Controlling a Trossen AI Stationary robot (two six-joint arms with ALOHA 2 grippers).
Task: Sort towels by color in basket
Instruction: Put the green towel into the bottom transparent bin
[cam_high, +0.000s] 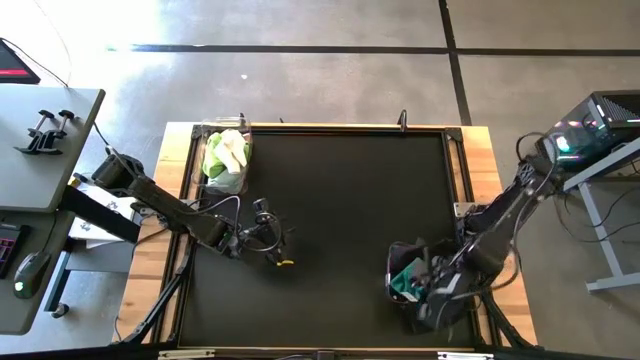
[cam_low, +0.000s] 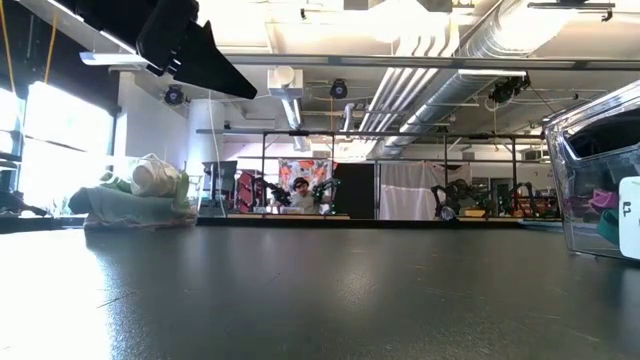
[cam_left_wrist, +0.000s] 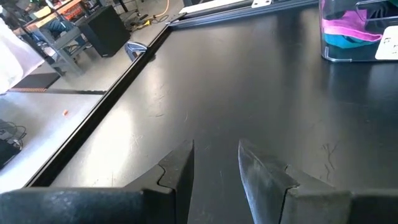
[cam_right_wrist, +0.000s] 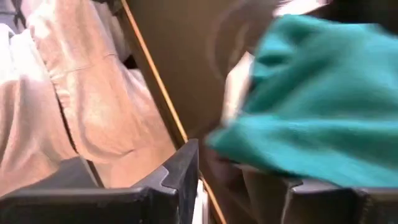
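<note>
2 grippers are at work on the black table (cam_high: 340, 230), well apart from each other. Over the near right corner, the right gripper (cam_high: 425, 290) sits above a clear bin (cam_high: 405, 262), and its wrist view shows a teal towel (cam_right_wrist: 305, 112) draped across the right one of its own dark fingers (cam_right_wrist: 183, 168); whether those fingers are pinching the cloth or one merely lies under it cannot be told, though most of the gap between them is in view. Beside the teal cloth in that same view is someone's peach clothing (cam_right_wrist: 74, 99), with a thin tan edge running between the 2. From the low view the bin's clear wall (cam_low: 600, 170) stands at the right edge of the table with magenta and teal cloth showing through it, and the left wrist view sees the same bin (cam_left_wrist: 360, 31) across the table with a magenta towel (cam_left_wrist: 354, 28) lying on top of a teal one. The left gripper (cam_high: 275, 245) hovers low over the bare table left of centre, its fingers (cam_left_wrist: 180, 171) spread a little apart with nothing between them and only dark tabletop ahead. Farther out, at the far left corner, a second clear bin (cam_high: 225, 160) holds lime green and cream-white towels (cam_high: 225, 152); the low view shows this heap (cam_low: 140, 190) piled above the rim. Nothing stands on the open table between the 2 bins.
</note>
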